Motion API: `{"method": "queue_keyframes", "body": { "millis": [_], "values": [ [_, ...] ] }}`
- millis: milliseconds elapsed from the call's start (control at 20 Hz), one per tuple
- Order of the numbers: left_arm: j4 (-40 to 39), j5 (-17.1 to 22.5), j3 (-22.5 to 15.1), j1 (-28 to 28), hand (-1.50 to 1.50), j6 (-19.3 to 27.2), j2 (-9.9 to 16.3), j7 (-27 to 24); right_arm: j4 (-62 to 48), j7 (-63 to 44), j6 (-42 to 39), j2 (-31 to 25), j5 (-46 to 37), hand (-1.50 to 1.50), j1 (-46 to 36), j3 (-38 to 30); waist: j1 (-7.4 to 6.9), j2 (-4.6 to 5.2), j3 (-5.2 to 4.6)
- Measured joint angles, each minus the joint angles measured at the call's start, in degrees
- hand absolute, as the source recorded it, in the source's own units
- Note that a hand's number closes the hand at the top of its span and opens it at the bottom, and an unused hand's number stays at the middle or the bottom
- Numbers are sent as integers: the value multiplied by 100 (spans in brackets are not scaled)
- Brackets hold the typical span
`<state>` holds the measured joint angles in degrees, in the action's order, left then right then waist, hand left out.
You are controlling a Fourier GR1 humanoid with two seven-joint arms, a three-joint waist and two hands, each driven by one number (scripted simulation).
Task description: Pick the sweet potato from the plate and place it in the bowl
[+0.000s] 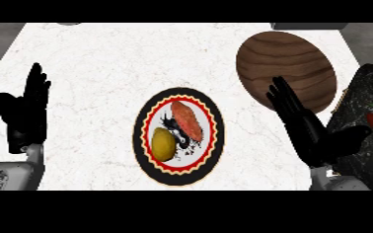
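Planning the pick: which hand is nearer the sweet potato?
Right. The right hand is open well to the right of the plate, by the wooden bowl. The left hand rests open at the view's far left edge.

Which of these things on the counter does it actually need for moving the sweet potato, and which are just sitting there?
Needed:
sweet potato
plate
wooden bowl
right hand, open, near the bowl

Just there:
yellow lemon-like fruit, also on the plate
left hand, open, resting at the left edge
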<state>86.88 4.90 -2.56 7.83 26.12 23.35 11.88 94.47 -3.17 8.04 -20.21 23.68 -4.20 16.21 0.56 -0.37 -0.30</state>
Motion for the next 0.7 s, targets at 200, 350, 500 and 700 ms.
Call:
{"method": "queue_keyframes", "body": {
  "millis": [200, 350, 500, 700],
  "values": [
    [82, 57, -307, 140, 0, -313, -219, -214, -78, -117, -480, -36, -457, 150, -419, 711, -120, 40, 12],
    [175, 132, -657, 303, 0, -607, -417, -307, -61, -247, -966, -320, -1107, 150, -1032, 1348, -254, -5, -26],
    [196, 237, -905, 278, 0, -826, -645, -481, -284, 81, -237, 61, -1986, -150, -1165, 1564, -176, 13, -4],
    [201, 332, -1019, 248, 0, -1023, -792, -607, -670, 1012, 323, 933, -2192, -150, -882, 1770, -126, 41, 22]
  ]
}}
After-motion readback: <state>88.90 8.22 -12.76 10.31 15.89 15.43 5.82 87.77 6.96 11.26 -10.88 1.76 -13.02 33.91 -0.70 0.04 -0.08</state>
